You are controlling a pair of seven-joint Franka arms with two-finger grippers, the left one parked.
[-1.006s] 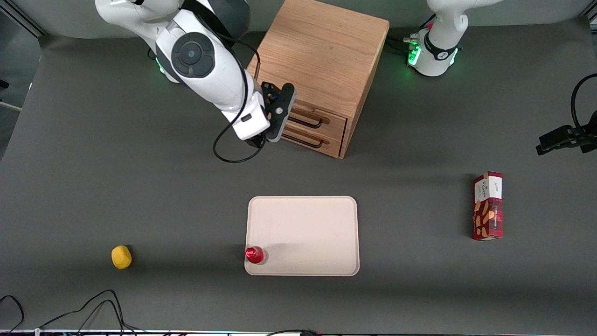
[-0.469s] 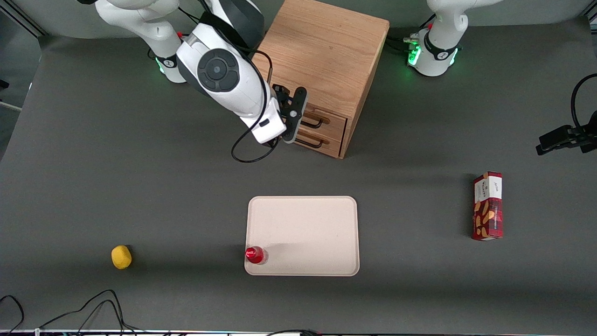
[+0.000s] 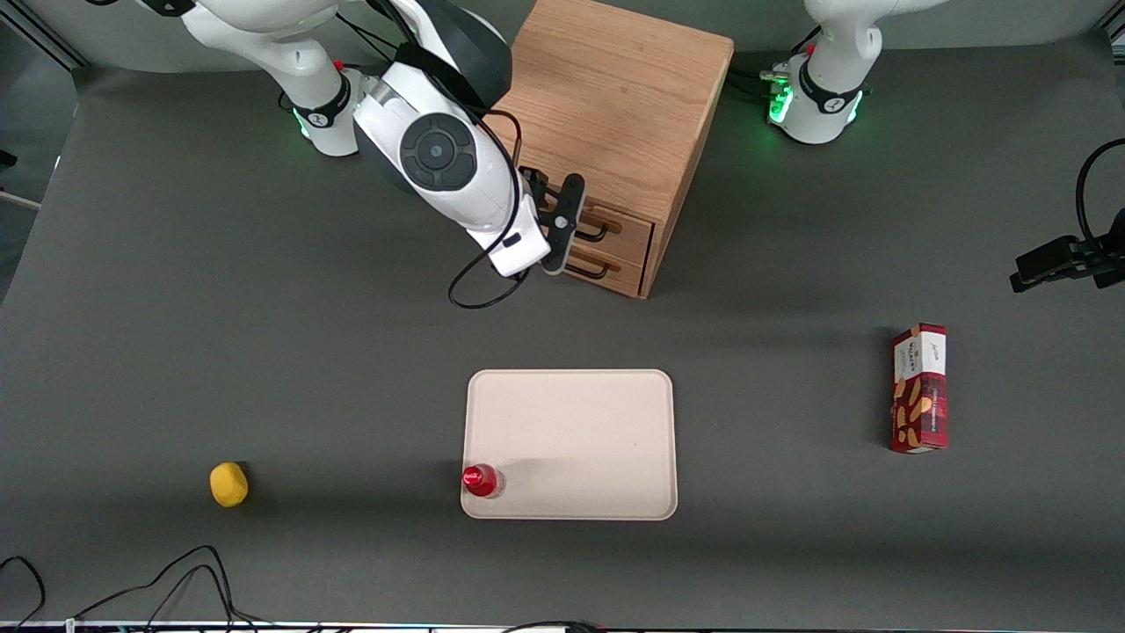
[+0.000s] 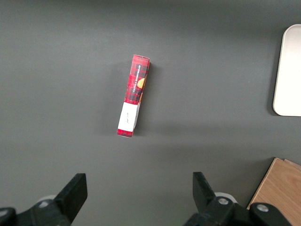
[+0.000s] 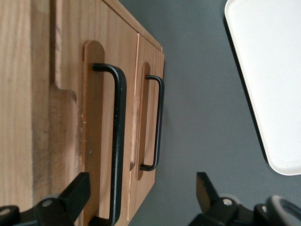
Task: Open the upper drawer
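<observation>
Two matching handles sit close; the spread-open hand (image 3: 573, 221) could grab the lower one, not the upper drawer (image 5: 101, 141).

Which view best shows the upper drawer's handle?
The right wrist view: the upper drawer's handle fills the frame, with the open gripper in front of it. The front view shows only its end past the gripper. The left wrist view misses it.

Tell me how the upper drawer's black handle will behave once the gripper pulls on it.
The handle looks like thin bent metal wire, so it is probably stiff and unlikely to flex. Its smooth round bar may slip between flat fingers. The upper drawer appears shut in the oak cabinet; it should slide straight out. The gripper is open, just in front of the drawers.
</observation>
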